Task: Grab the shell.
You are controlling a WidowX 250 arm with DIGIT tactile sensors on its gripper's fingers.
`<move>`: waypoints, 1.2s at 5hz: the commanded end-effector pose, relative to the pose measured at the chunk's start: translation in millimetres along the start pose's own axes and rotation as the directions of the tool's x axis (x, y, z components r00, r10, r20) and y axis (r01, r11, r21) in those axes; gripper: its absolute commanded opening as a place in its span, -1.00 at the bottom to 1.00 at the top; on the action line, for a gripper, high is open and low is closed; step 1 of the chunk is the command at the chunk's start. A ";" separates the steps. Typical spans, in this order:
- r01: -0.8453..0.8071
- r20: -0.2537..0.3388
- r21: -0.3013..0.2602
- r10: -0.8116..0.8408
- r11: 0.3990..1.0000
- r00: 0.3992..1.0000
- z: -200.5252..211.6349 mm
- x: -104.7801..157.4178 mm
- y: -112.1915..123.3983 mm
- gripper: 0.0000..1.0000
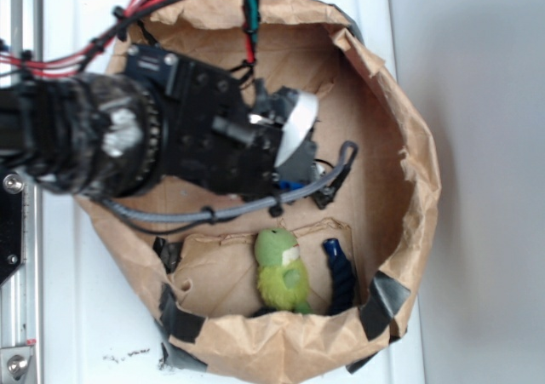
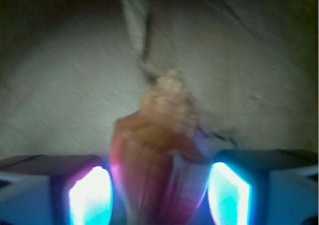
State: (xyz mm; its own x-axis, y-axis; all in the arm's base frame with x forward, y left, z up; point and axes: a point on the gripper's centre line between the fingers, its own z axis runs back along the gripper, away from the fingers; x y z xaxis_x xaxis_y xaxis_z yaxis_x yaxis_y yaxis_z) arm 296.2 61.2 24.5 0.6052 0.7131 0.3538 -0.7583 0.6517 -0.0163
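Exterior view: arm comes in from the left, over the left half of a brown paper bag rolled down into a bowl shape, sitting on a white surface. Red wires run along the arm's far side, a grey cable loops along its near side. Gripper sits at about bag centre, mostly hidden by the arm body; shell not visible here. Near side of the bag floor: green plush, and just right of it a dark blue object, blurry, can't tell what. Black tape patches the bag rim, near right.

Wrist view, blurry: left finger glows blue-white, then the shell, orange-tan, wide end near the camera, point aimed away, then the right finger. Shell sits between the two fingers on the paper floor. Jaws are apart with the shell in the gap; can't tell if they touch it.
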 end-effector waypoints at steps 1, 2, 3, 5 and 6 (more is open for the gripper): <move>0.020 -0.001 -0.002 -0.020 1.000 1.000 -9.5 19.8 -15.7 -1.00; 0.038 -0.019 -0.009 -0.038 0.999 0.999 -4.9 22.0 -19.5 -1.00; 0.096 -0.026 -0.019 -0.097 0.995 0.995 13.1 27.9 -14.7 -1.00; 0.311 -0.001 -0.130 -0.314 0.941 0.950 103.9 32.7 11.6 -1.00; 0.352 0.012 -0.124 -0.353 0.928 0.936 129.6 24.1 15.9 -1.00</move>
State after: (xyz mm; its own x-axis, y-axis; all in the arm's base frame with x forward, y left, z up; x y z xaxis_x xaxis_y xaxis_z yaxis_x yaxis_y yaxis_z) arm 264.2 51.3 133.2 0.8481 0.4459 0.2861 -0.4678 0.8838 0.0095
